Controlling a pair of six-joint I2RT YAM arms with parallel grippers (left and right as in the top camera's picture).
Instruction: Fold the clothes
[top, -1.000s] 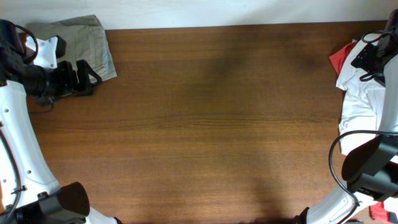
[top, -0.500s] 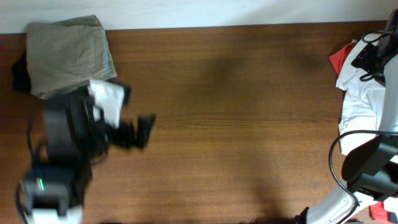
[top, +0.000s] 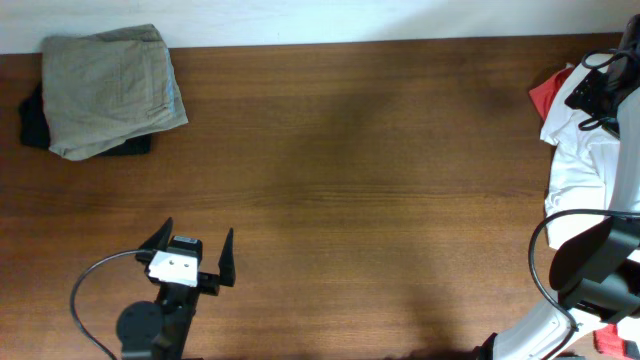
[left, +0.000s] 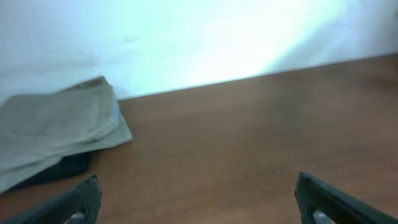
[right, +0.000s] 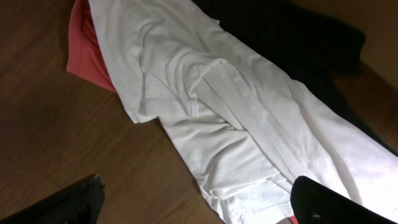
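Folded khaki shorts (top: 110, 88) lie on a folded black garment (top: 32, 122) at the table's far left corner; both also show in the left wrist view, the shorts (left: 56, 130) over the black garment (left: 59, 169). My left gripper (top: 193, 250) is open and empty near the front left, well apart from the stack. A loose white garment (top: 580, 150) over a red one (top: 548, 92) lies at the right edge. In the right wrist view, my right gripper (right: 196, 202) hangs open and empty above the white garment (right: 230, 124), with the red (right: 84, 46) and a black garment (right: 292, 37) beside it.
The brown wooden table (top: 380, 200) spans the overhead view, with a white wall (left: 186, 37) behind its far edge. A black cable (top: 95, 290) loops by the left arm at the front left. The right arm's base (top: 590, 265) stands at the front right.
My left arm has pulled back from the khaki stack at the far left to the table's front left, open throughout. The stack now lies uncovered. The right arm has not moved.
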